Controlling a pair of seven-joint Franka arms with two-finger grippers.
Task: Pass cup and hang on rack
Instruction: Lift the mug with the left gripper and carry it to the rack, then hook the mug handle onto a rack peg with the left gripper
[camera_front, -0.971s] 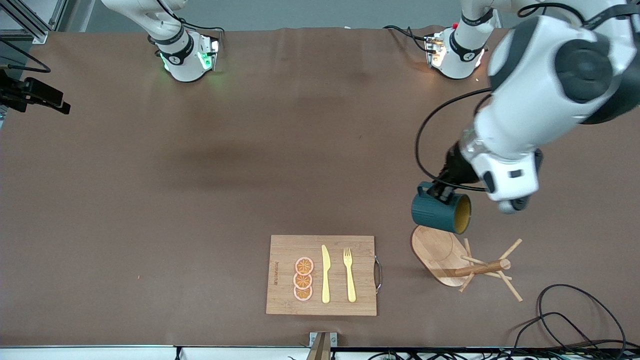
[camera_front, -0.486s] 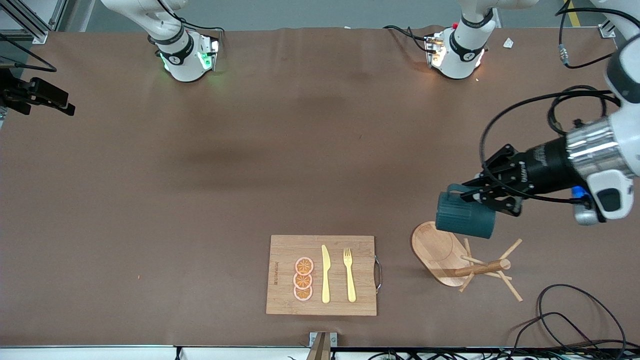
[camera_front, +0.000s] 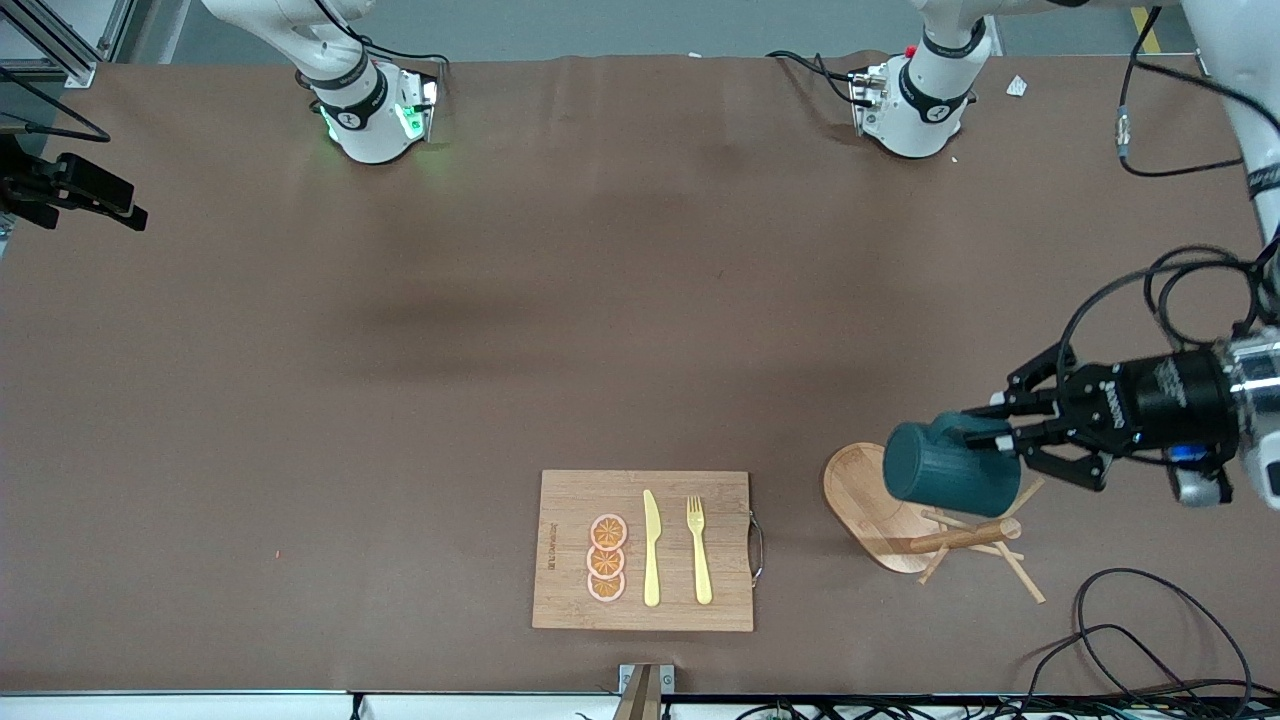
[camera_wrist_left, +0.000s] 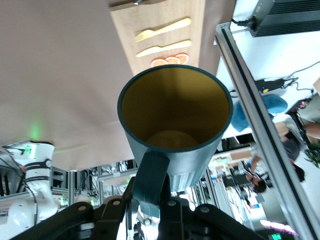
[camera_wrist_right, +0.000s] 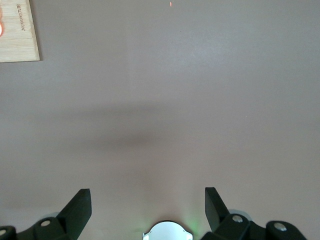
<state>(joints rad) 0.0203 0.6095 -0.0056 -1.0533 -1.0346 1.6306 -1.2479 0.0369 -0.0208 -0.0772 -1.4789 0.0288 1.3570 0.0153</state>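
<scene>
The front camera looks steeply down on the counter (camera_front: 600, 300) from high up, facing both bases. Both wrist cameras also catch the cutting board (camera_front: 645, 550).

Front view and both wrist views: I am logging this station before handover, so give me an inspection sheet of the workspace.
Surface: brown table, bare at the middle.
Job's things: cup on its side in the air over the rack; not hung.
Clutter: board with knife, fork, three orange slices.
Grippers: left gripper shut on the cup's handle; right gripper open over bare table, waiting.
Cables: loose loops at the left arm's end.
Surroundings: metal framing past the table's edge.
</scene>
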